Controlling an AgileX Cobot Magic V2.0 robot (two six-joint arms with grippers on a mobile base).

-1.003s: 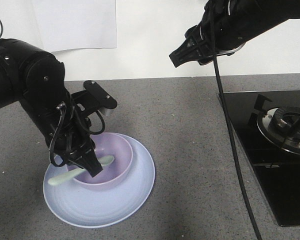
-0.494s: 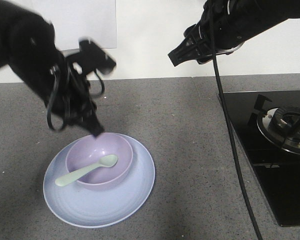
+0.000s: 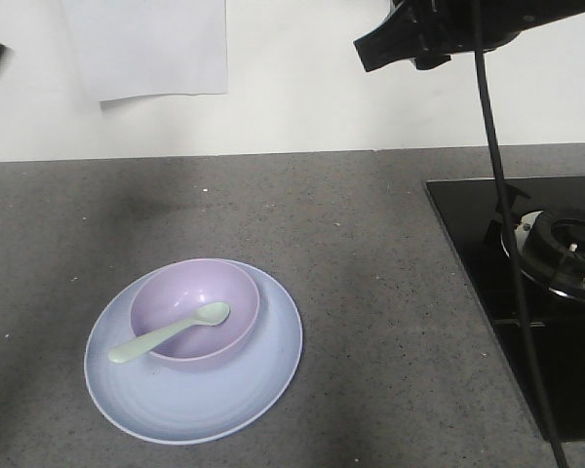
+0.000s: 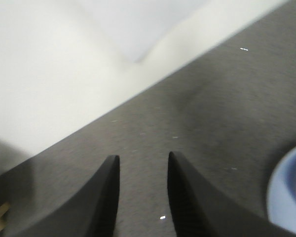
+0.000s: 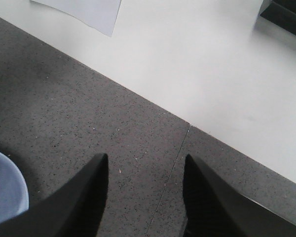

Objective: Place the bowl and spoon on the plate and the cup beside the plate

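Two of three placements look done: the spoon (image 3: 168, 332) lies in the bowl (image 3: 236, 292) on the plate (image 3: 263, 380), toward the counter's (image 3: 370, 292) near-left corner. The left gripper (image 4: 142, 157) and right gripper (image 5: 146, 158) are spread and empty. No cup is in view; bringing it in carelessly could knock the spoon's overhanging handle.

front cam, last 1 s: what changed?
Left claw was down on the spoon in the bowl. It let go and lifted up and away to the left, and is now almost out of the front view, open and empty. Right claw rose slightly, open. Spoon lies in the bowl, handle over the rim. Bowl and plate unmoved.
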